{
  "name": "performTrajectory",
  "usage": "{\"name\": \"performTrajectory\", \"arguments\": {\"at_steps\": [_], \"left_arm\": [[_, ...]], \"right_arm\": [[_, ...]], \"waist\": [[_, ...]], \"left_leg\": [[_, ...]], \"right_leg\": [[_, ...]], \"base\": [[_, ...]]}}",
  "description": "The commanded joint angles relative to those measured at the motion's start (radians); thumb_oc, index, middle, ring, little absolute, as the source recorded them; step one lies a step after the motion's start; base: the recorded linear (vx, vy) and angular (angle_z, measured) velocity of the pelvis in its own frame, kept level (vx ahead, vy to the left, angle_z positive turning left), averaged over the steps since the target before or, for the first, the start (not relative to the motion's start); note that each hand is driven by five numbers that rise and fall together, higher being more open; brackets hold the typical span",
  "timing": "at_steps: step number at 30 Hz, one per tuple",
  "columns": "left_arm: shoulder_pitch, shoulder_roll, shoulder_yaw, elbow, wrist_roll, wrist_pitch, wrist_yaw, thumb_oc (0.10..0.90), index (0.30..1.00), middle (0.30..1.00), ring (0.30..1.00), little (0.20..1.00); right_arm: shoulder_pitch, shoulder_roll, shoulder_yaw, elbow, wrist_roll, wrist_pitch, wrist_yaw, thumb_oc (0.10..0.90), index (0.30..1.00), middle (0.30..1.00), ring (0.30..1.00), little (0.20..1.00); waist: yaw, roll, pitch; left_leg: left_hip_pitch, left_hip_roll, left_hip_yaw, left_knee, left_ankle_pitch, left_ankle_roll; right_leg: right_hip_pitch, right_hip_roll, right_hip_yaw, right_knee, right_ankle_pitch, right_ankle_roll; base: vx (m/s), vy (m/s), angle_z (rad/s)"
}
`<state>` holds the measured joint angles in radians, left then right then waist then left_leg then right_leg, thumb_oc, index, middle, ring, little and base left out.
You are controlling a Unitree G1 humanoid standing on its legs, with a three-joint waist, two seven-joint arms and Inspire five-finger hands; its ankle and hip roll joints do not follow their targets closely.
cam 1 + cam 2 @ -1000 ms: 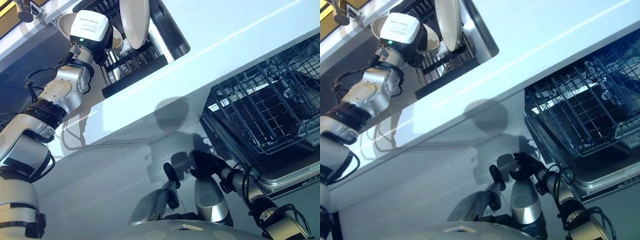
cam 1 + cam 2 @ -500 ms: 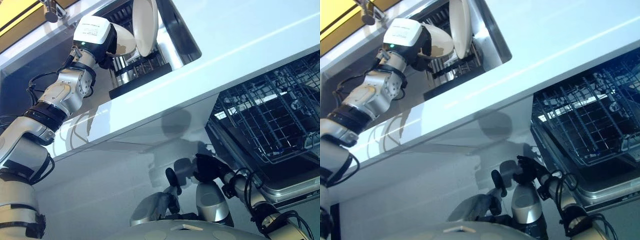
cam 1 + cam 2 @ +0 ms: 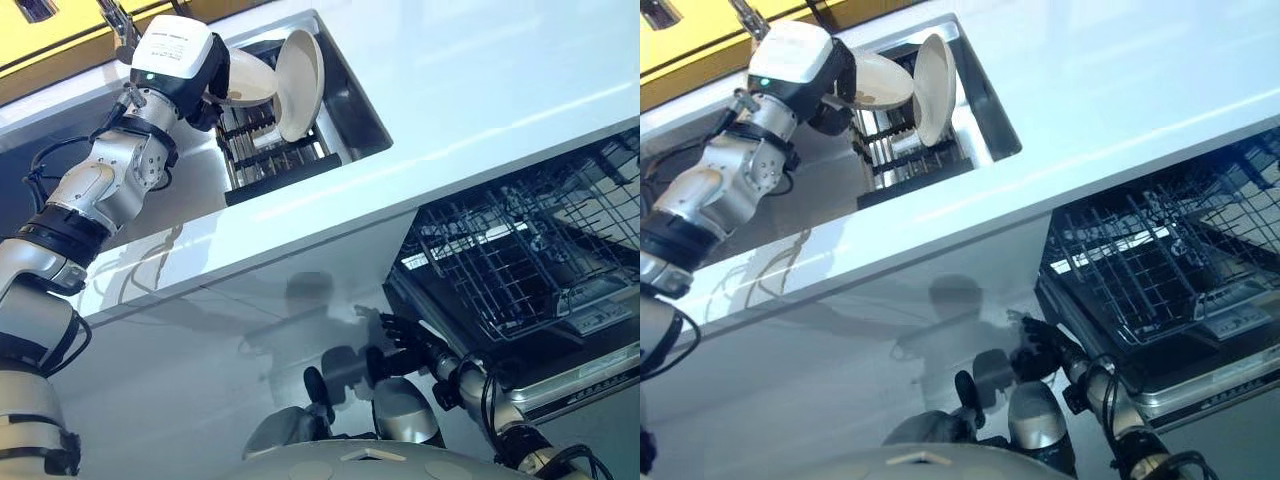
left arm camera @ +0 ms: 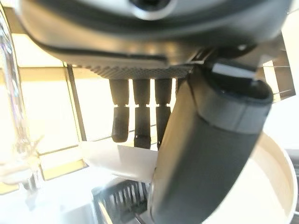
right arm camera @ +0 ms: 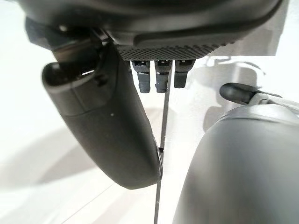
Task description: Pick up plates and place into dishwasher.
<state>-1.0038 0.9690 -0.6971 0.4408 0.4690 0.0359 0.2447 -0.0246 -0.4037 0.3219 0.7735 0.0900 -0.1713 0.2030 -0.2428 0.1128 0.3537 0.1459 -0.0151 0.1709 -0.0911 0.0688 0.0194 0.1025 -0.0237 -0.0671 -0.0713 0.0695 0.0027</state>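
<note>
My left hand (image 3: 213,82) reaches into the sink and is shut on a white plate (image 3: 247,78), tilted above the black dish rack (image 3: 275,160). The left wrist view shows its thumb (image 4: 205,163) and fingers (image 4: 135,116) pinching that plate's rim (image 4: 124,161). A second cream plate (image 3: 300,85) stands upright in the rack right beside it. Low in front of the white cabinet, my right hand (image 3: 400,340) hangs open and holds nothing, just left of the pulled-out dishwasher rack (image 3: 500,260).
The steel sink (image 3: 355,110) is set in a white countertop (image 3: 480,90), with a faucet (image 3: 118,18) behind it. The wire dishwasher rack juts out below the counter edge at the right, above the open dishwasher door (image 3: 560,370).
The camera has shifted, so the whole scene sits differently. My left hand has lifted the plate up from the rack, with the plate tilted more. The right hand stays low by the cabinet.
</note>
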Motion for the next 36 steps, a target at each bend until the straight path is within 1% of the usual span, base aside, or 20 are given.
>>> {"name": "performTrajectory", "arguments": {"at_steps": [1, 5, 7, 8, 10, 11, 14, 15, 16, 19, 24, 26, 27, 31, 34, 36], "left_arm": [[-0.024, 0.078, 0.098, 0.022, -0.008, -0.018, 0.086, 0.1, 0.3, 0.3, 0.3, 0.2], [-0.024, 0.093, 0.1, 0.032, -0.032, -0.053, 0.106, 0.1, 0.3, 0.3, 0.3, 0.2], [-0.025, 0.094, 0.099, 0.032, -0.034, -0.054, 0.107, 0.1, 0.3, 0.3, 0.3, 0.2], [-0.02, 0.095, 0.105, 0.036, -0.047, -0.065, 0.122, 0.1, 0.3, 0.3, 0.3, 0.2], [-0.015, 0.1, 0.112, 0.036, -0.064, -0.077, 0.131, 0.1, 0.3, 0.3, 0.3, 0.2], [-0.007, 0.104, 0.124, 0.034, -0.074, -0.089, 0.139, 0.1, 0.3, 0.3, 0.3, 0.2], [0.014, 0.109, 0.143, 0.036, -0.081, -0.108, 0.149, 0.1, 0.3, 0.3, 0.3, 0.2], [0.051, 0.119, 0.176, 0.028, -0.094, -0.132, 0.16, 0.1, 0.3, 0.3, 0.3, 0.2], [0.067, 0.126, 0.189, 0.023, -0.108, -0.146, 0.166, 0.1, 0.3, 0.3, 0.3, 0.2], [0.125, 0.129, 0.25, -0.002, -0.114, -0.173, 0.174, 0.1, 0.3, 0.3, 0.3, 0.2], [0.174, 0.154, 0.306, -0.036, -0.124, -0.203, 0.182, 0.1, 0.3, 0.3, 0.3, 0.2], [0.196, 0.163, 0.332, -0.048, -0.128, -0.219, 0.188, 0.1, 0.3, 0.3, 0.3, 0.2], [0.209, 0.17, 0.349, -0.059, -0.132, -0.227, 0.191, 0.1, 0.3, 0.3, 0.3, 0.2], [0.227, 0.19, 0.379, -0.08, -0.149, -0.248, 0.208, 0.1, 0.3, 0.3, 0.3, 0.2], [0.246, 0.204, 0.411, -0.105, -0.165, -0.247, 0.215, 0.1, 0.3, 0.3, 0.3, 0.2], [0.255, 0.213, 0.425, -0.113, -0.175, -0.244, 0.215, 0.1, 0.3, 0.3, 0.3, 0.2]], "right_arm": [[0.075, 0.001, 0.012, -0.104, 0.035, -0.068, 0.005, 0.8, 0.9, 0.9, 0.9, 0.9], [0.079, -0.001, 0.009, -0.142, 0.045, -0.07, -0.012, 0.8, 0.9, 0.9, 0.9, 0.9], [0.079, -0.002, 0.008, -0.144, 0.046, -0.071, -0.013, 0.8, 0.9, 0.9, 0.9, 0.9], [0.081, -0.008, 0.001, -0.172, 0.039, -0.087, -0.02, 0.8, 0.9, 0.9, 0.9, 0.9], [0.083, -0.017, -0.002, -0.203, 0.027, -0.087, -0.023, 0.8, 0.9, 0.9, 0.9, 0.9], [0.086, -0.026, -0.007, -0.229, 0.02, -0.102, -0.019, 0.8, 0.9, 0.9, 0.9, 0.9], [0.096, -0.044, -0.011, -0.275, 0.021, -0.11, -0.035, 0.8, 0.9, 0.9, 0.9, 0.9], [0.113, -0.072, -0.031, -0.336, 0.009, -0.13, -0.049, 0.8, 0.9, 0.9, 0.9, 0.9], [0.12, -0.086, -0.043, -0.359, -0.008, -0.146, -0.072, 0.8, 0.9, 0.9, 0.9, 0.9], [0.14, -0.118, -0.098, -0.424, -0.03, -0.175, -0.102, 0.8, 0.9, 0.9, 0.9, 0.9], [0.155, -0.162, -0.184, -0.517, -0.002, -0.198, -0.097, 0.8, 0.9, 0.9, 0.9, 0.9], [0.161, -0.176, -0.222, -0.545, 0.028, -0.201, -0.064, 0.8, 0.9, 0.9, 0.9, 0.9], [0.166, -0.188, -0.249, -0.564, 0.036, -0.214, -0.051, 0.8, 0.9, 0.9, 0.9, 0.9], [0.177, -0.222, -0.309, -0.602, 0.048, -0.245, -0.057, 0.8, 0.9, 0.9, 0.9, 0.9], [0.187, -0.233, -0.347, -0.634, 0.054, -0.261, -0.076, 0.8, 0.9, 0.9, 0.9, 0.9], [0.19, -0.239, -0.366, -0.655, 0.069, -0.258, -0.086, 0.8, 0.9, 0.9, 0.9, 0.9]], "waist": [[0.003, 0.021, -0.172], [0.004, 0.01, -0.188], [0.004, 0.01, -0.189], [0.004, 0.003, -0.195], [0.005, -0.002, -0.198], [0.005, -0.006, -0.2], [0.004, -0.011, -0.202], [0.001, -0.019, -0.206], [0.0, -0.022, -0.208], [-0.005, -0.03, -0.214], [-0.013, -0.037, -0.223], [-0.015, -0.039, -0.227], [-0.016, -0.04, -0.23], [-0.02, -0.04, -0.236], [-0.025, -0.038, -0.239], [-0.028, -0.036, -0.242]], "left_leg": [[0.008, -0.033, 0.017, 0.061, -0.166, -0.006], [0.016, -0.03, 0.017, 0.056, -0.167, -0.002], [0.016, -0.029, 0.017, 0.055, -0.167, -0.002], [0.019, -0.027, 0.017, 0.054, -0.168, 0.0], [0.019, -0.025, 0.016, 0.054, -0.168, 0.001], [0.019, -0.025, 0.014, 0.052, -0.168, 0.002], [0.019, -0.023, 0.013, 0.05, -0.167, 0.002], [0.017, -0.023, 0.012, 0.049, -0.166, 0.003], [0.017, -0.022, 0.012, 0.047, -0.165, 0.003], [0.018, -0.02, 0.013, 0.043, -0.163, 0.006], [0.02, -0.02, 0.012, 0.037, -0.161, 0.009], [0.021, -0.02, 0.014, 0.034, -0.16, 0.009], [0.022, -0.02, 0.014, 0.032, -0.16, 0.01], [0.021, -0.021, 0.017, 0.029, -0.158, 0.01], [0.021, -0.023, 0.019, 0.026, -0.157, 0.012], [0.022, -0.025, 0.021, 0.023, -0.156, 0.013]], "right_leg": [[-0.028, 0.021, 0.02, 0.101, -0.135, 0.083], [-0.024, 0.025, 0.026, 0.098, -0.133, 0.085], [-0.024, 0.026, 0.027, 0.098, -0.133, 0.085], [-0.022, 0.028, 0.031, 0.097, -0.132, 0.086], [-0.022, 0.03, 0.032, 0.096, -0.132, 0.086], [-0.024, 0.031, 0.034, 0.098, -0.132, 0.085], [-0.026, 0.033, 0.037, 0.098, -0.131, 0.085], [-0.029, 0.036, 0.041, 0.099, -0.13, 0.085], [-0.031, 0.037, 0.044, 0.1, -0.128, 0.086], [-0.035, 0.041, 0.051, 0.102, -0.128, 0.086], [-0.041, 0.047, 0.064, 0.106, -0.128, 0.086], [-0.042, 0.049, 0.066, 0.106, -0.128, 0.086], [-0.043, 0.049, 0.067, 0.106, -0.127, 0.086], [-0.046, 0.051, 0.071, 0.107, -0.127, 0.087], [-0.051, 0.053, 0.076, 0.109, -0.126, 0.088], [-0.053, 0.055, 0.081, 0.109, -0.124, 0.089]], "base": [[-0.01, 0.003, -0.05], [0.0, 0.001, -0.01], [-0.02, 0.009, 0.0], [-0.04, 0.017, -0.01], [-0.05, 0.01, -0.01], [-0.05, 0.004, -0.01], [-0.03, 0.002, -0.02], [-0.06, 0.004, -0.05], [-0.07, 0.005, -0.08], [-0.04, 0.006, -0.1], [-0.02, 0.015, -0.05], [0.0, 0.0, 0.0], [0.0, 0.0, 0.0], [0.0, 0.0, 0.0], [0.0, 0.022, -0.06], [0.0, 0.026, -0.13]]}}
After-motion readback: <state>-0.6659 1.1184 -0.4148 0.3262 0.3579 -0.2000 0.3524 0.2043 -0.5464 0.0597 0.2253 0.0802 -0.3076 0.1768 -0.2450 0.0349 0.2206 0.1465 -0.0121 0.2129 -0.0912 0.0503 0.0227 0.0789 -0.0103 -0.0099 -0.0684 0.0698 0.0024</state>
